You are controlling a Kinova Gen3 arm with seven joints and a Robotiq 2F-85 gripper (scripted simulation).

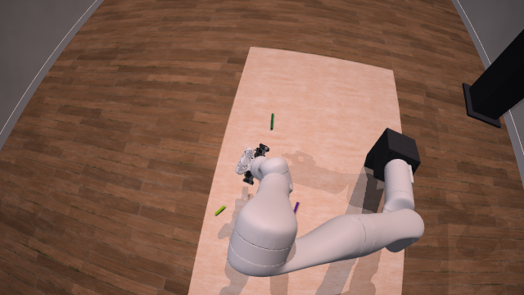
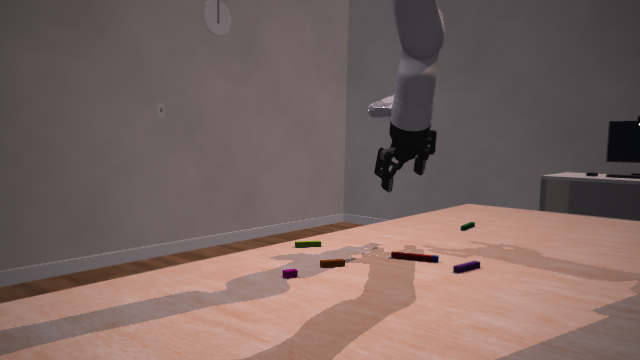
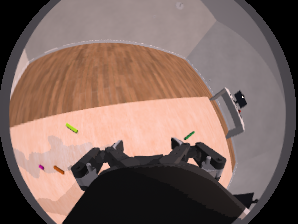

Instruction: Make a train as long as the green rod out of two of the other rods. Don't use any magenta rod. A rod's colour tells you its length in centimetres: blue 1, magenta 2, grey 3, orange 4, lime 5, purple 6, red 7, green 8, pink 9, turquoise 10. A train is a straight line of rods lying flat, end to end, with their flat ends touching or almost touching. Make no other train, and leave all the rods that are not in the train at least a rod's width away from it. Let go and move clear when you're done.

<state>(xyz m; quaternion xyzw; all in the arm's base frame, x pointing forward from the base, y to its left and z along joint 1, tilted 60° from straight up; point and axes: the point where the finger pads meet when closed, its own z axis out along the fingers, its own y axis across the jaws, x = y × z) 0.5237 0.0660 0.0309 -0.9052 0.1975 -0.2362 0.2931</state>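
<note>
The green rod (image 1: 272, 121) (image 2: 467, 226) (image 3: 189, 135) lies alone toward the far end. A red rod (image 2: 412, 256) and a blue rod (image 2: 435, 259) lie in line, end to end, seeming to touch; the arm hides them in the top view. A purple rod (image 1: 296, 207) (image 2: 466, 266) lies apart from them. A lime rod (image 1: 220, 211) (image 2: 308, 244) (image 3: 72, 128) is near the table's left edge. An orange rod (image 2: 332, 263) (image 3: 59, 170) and a magenta rod (image 2: 290, 273) (image 3: 41, 167) lie separately. My gripper (image 1: 255, 165) (image 2: 403, 180) (image 3: 147, 144) is open and empty, high above the table.
The pale table (image 1: 327, 94) (image 2: 550, 250) (image 3: 145, 117) carries the rods. The arm's black base block (image 1: 399, 149) stands at its right edge. The arm reaches across the table and casts shadows. A desk (image 2: 575, 176) with a monitor stands beyond.
</note>
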